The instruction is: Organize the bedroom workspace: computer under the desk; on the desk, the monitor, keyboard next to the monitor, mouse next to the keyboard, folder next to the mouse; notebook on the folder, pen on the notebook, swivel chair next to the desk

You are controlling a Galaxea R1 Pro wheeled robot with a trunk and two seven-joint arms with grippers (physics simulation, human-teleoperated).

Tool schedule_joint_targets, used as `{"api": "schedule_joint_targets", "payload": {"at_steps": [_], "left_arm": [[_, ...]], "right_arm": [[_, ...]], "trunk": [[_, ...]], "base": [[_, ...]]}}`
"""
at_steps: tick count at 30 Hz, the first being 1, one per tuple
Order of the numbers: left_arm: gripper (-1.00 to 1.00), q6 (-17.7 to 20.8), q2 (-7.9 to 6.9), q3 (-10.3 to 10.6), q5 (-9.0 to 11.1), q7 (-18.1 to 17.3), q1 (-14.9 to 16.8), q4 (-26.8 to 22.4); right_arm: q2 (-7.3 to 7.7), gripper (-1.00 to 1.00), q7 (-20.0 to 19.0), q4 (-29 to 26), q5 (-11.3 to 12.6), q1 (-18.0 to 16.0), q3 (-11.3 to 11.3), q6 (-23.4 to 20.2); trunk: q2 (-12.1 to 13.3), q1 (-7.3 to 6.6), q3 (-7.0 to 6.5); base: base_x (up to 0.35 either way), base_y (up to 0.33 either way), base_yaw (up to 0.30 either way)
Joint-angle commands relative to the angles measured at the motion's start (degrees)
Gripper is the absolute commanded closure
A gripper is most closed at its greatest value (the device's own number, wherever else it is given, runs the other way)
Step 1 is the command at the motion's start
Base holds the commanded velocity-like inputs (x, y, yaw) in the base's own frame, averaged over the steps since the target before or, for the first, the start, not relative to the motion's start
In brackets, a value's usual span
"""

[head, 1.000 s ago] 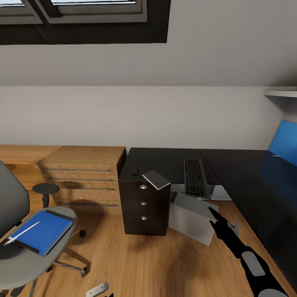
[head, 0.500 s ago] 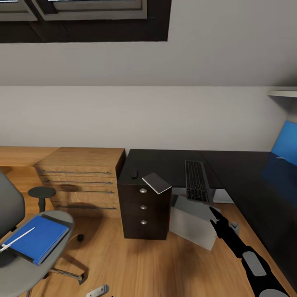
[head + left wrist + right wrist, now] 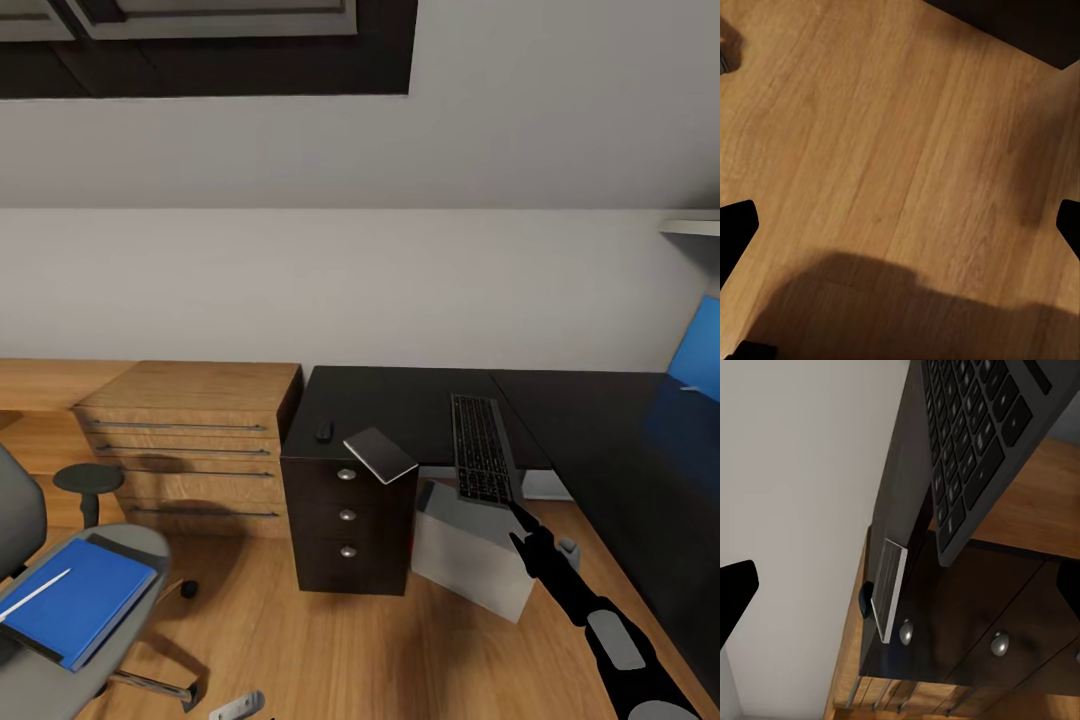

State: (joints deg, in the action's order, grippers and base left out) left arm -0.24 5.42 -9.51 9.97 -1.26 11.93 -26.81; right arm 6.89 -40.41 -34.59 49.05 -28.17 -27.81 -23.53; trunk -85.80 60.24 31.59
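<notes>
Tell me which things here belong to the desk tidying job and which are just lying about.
Job: desk, monitor, keyboard, mouse, notebook, computer, folder, pen, swivel chair.
Just there: light-wood drawer chest.

A home study corner in a bedroom. A black worktop (image 3: pixel 600 420) carries a keyboard (image 3: pixel 482 447). A swivel chair (image 3: pixel 60 600) and wooden drawer chest (image 3: pixel 190 440) stand on wood flooring.

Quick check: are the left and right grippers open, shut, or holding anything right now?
Left gripper: open, jaws wide apart, nothing between them.
Right gripper: open, jaws wide apart, holding nothing.
</notes>
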Motion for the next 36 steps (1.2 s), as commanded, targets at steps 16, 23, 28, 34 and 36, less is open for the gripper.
{"api": "schedule_joint_targets", "payload": {"at_steps": [16, 23, 28, 34, 36], "left_arm": [[-1.0, -0.03, 0.03, -0.16, 0.58, -0.11, 0.03, 0.0], [-1.0, -0.03, 0.03, -0.16, 0.58, -0.11, 0.03, 0.0], [-1.0, -0.03, 0.03, -0.16, 0.58, -0.12, 0.03, 0.0], [-1.0, -0.03, 0.03, -0.16, 0.58, -0.14, 0.02, 0.02], [-1.0, -0.03, 0.03, -0.16, 0.58, -0.14, 0.02, 0.01]], "right_arm": [[-0.22, -1.0, 0.17, 0.22, 0.44, 0.04, -0.14, -0.59], [-0.36, -1.0, 0.23, 0.36, 0.4, 0.04, -0.14, -0.03], [-0.38, -1.0, 0.22, 0.43, 0.37, 0.04, -0.14, 0.3], [-0.4, -1.0, 0.27, 0.41, 0.4, 0.04, -0.14, 0.69], [-0.43, -1.0, 0.35, 0.41, 0.42, 0.04, -0.14, 0.72]], "trunk": [[-0.03, 0.0, 0.05], [-0.03, 0.0, 0.05], [-0.03, 0.0, 0.05], [-0.03, 0.0, 0.05], [-0.03, 0.0, 0.05]], "base": [[0.002, 0.0, 0.0], [0.0, 0.0, 0.0], [0.0, 0.0, 0.0], [0.0, 0.0, 0.0], [0.0, 0.0, 0.0]]}}
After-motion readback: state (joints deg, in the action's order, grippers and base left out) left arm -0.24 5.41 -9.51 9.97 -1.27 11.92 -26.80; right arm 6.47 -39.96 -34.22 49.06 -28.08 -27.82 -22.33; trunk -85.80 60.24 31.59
